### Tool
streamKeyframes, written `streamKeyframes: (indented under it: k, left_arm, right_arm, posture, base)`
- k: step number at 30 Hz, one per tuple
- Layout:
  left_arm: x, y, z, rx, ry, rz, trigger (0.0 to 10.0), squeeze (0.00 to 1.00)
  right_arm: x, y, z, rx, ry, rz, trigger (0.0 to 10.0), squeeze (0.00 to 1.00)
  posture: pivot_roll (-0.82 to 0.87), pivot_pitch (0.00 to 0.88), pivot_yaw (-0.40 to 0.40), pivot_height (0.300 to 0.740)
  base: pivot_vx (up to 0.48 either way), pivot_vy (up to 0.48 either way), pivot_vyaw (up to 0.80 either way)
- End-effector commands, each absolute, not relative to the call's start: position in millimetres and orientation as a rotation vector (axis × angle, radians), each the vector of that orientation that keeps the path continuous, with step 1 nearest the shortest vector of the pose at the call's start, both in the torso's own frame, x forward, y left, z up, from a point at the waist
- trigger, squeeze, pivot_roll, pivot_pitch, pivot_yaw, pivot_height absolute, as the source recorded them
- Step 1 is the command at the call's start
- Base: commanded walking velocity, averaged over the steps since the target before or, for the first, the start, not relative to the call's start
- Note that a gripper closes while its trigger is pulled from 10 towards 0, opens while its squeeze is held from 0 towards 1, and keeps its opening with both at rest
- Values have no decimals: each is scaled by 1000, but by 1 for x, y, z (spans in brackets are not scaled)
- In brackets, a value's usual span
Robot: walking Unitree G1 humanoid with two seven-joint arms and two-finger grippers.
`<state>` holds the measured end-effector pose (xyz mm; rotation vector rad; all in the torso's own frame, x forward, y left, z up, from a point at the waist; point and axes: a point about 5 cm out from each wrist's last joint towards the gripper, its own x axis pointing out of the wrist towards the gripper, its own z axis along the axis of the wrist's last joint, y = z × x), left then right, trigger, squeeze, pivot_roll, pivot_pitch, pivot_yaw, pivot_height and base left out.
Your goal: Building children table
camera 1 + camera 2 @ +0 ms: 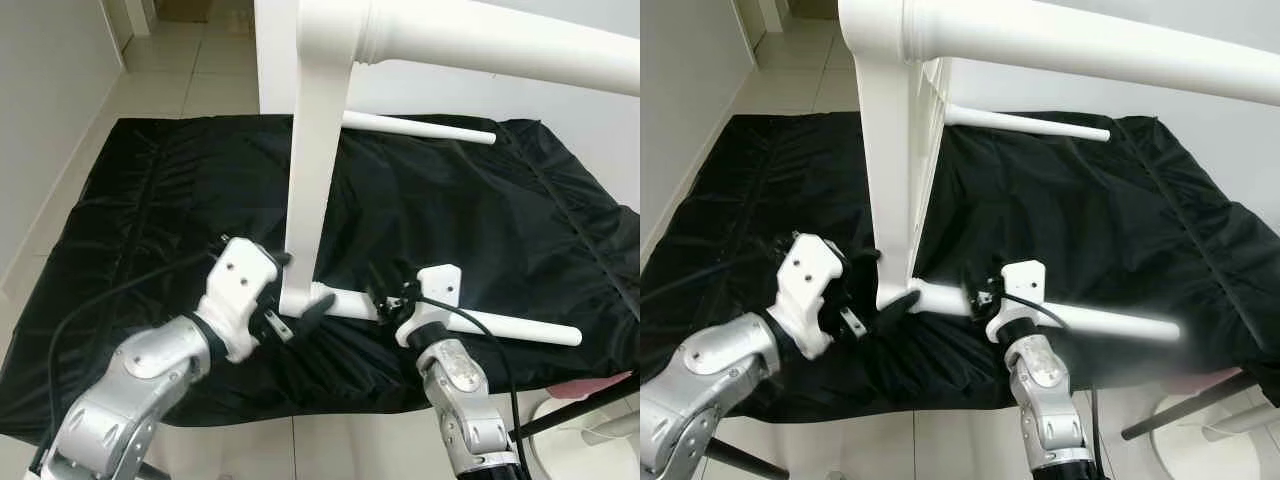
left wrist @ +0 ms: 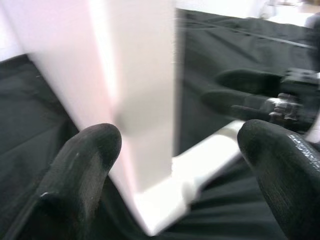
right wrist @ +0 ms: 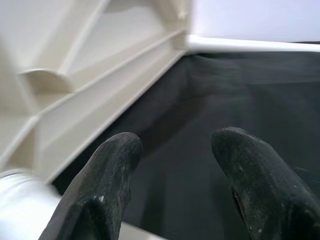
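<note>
A white children's table (image 1: 315,150) stands on its side on a black cloth (image 1: 150,200). One white leg (image 1: 500,325) runs along the cloth from the table's lower corner. A second leg (image 1: 420,127) lies farther back, and a third (image 1: 500,40) juts out at the top. My left gripper (image 1: 300,283) is open and straddles the tabletop's lower corner, one finger (image 2: 82,170) on each side of the panel (image 2: 135,75). My right gripper (image 1: 385,290) is open just above the near leg, close to its joint with the table. Its fingers (image 3: 105,180) face the ribbed underside (image 3: 75,75) with nothing between them.
The black cloth ends just in front of my arms, with pale floor tiles (image 1: 200,70) around it. A wall (image 1: 40,100) runs along the left. A white object (image 1: 590,420) and a dark rod (image 1: 570,410) sit at the lower right.
</note>
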<state>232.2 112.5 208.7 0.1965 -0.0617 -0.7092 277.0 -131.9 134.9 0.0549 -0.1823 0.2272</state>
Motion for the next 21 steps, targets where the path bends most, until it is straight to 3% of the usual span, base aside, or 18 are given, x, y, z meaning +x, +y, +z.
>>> streamKeyframes:
  k: [1,5,13,21]
  left_arm:
    - [242,122,210,212,-59,-545,10000,0]
    - [248,125,209,210,-23,-426,10000,0]
    - [246,120,209,164,-8,-412,10000,0]
    - [237,108,216,79,-53,-564,10000,0]
  right_arm:
    - [276,-137,134,43,-188,201,10000,0]
    - [277,-139,134,44,-189,185,10000,0]
    - [277,-139,133,38,-187,183,10000,0]
    - [278,-140,131,29,-178,187,10000,0]
  posture:
    - [71,38,-31,740]
    - [71,28,-33,740]
    - [72,14,-40,740]
    - [74,12,-42,740]
  base:
    - [0,0,0]
    - [0,0,0]
    - [0,0,0]
    - [0,0,0]
